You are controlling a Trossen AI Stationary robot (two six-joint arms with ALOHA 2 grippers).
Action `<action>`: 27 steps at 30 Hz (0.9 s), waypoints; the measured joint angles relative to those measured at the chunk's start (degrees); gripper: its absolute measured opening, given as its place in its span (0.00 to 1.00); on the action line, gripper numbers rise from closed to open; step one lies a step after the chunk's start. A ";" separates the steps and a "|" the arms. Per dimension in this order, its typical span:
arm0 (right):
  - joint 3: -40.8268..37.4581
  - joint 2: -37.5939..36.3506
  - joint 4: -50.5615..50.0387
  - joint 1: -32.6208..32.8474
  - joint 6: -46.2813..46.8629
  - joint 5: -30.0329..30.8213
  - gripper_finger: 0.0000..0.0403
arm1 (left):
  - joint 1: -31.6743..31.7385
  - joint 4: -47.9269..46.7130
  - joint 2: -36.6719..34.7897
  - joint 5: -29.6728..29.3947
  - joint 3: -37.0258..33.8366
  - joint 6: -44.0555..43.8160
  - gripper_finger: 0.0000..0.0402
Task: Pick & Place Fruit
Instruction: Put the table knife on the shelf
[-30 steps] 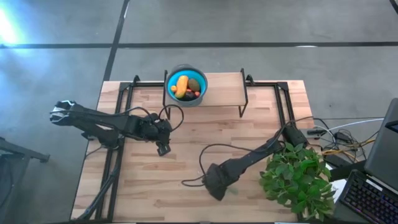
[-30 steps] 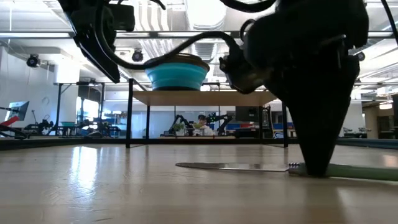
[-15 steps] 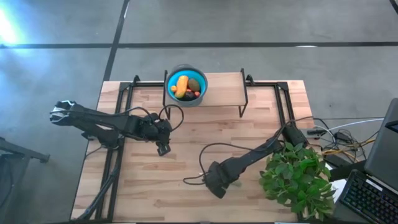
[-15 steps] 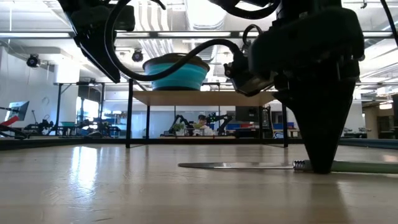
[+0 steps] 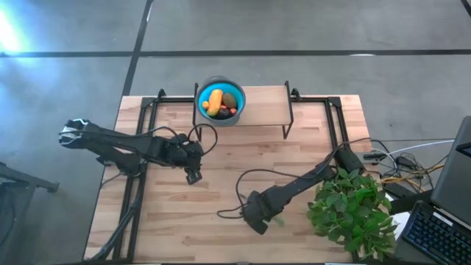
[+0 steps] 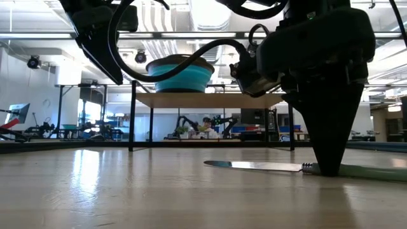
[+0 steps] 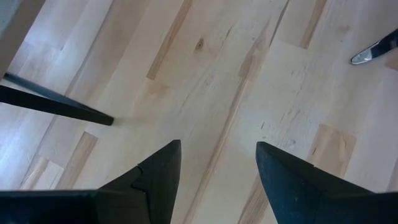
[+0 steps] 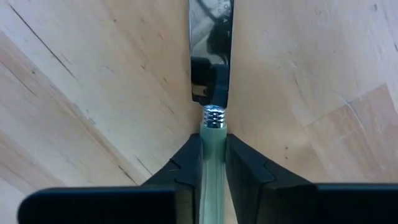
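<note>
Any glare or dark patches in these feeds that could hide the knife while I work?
High view: bright glare at the top left corner, on the floor, away from the table. Low view: ceiling lights backlight the right gripper, leaving it a black shape; the knife blade still shows. Right wrist view: the blade mirrors dark shapes, and the green handle sits clamped in the jaws. Left wrist view: even light, soft shadows.

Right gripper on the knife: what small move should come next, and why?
Probably a short straight lift. The right gripper has its fingers pressed against both sides of the knife's green handle, just behind the blade, which lies flat on the table. The fruit sits in the blue bowl on the shelf, and the left gripper waits open.
</note>
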 joint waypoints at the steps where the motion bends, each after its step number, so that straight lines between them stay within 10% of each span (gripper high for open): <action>1: -0.06 -0.19 0.05 0.00 0.02 0.05 0.13 | 0.00 0.00 0.00 0.00 0.00 0.07 0.53; 27: 0.21 -2.11 0.51 -0.04 0.07 0.32 0.02 | 0.00 -0.05 0.00 0.04 0.00 1.47 0.53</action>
